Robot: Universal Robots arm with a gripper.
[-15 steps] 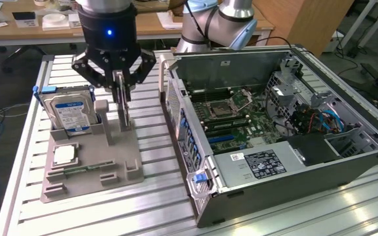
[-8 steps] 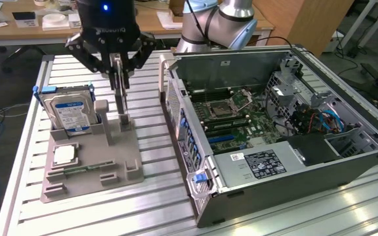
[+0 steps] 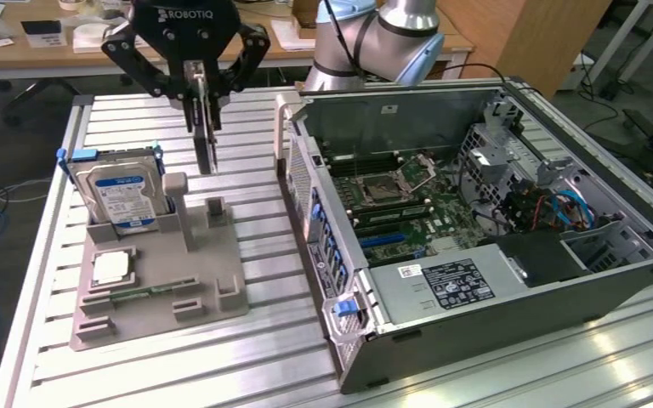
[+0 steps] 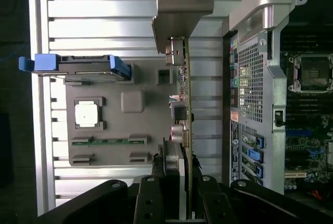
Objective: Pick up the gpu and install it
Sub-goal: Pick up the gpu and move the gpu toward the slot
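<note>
While my end effector (image 3: pixel 203 115) clamps the gpu (image 3: pixel 205 157), card hangs upright abv the grey fixture (image 3: pixel 207 255), nr the open PC case (image 3: pixel 508 331).

Thin, flat, rectangular gpu (image 3: pixel 204 140) with a green circuit board and a dark cooler face. It hung vertically on edge, directly beneath the black gripper (image 3: pixel 205 100), which clamped its upper end. The card's lower end was clear of any support. Its pale metal end bracket (image 4: pixel 177 5) lay at the end farthest from the gripper.
</note>
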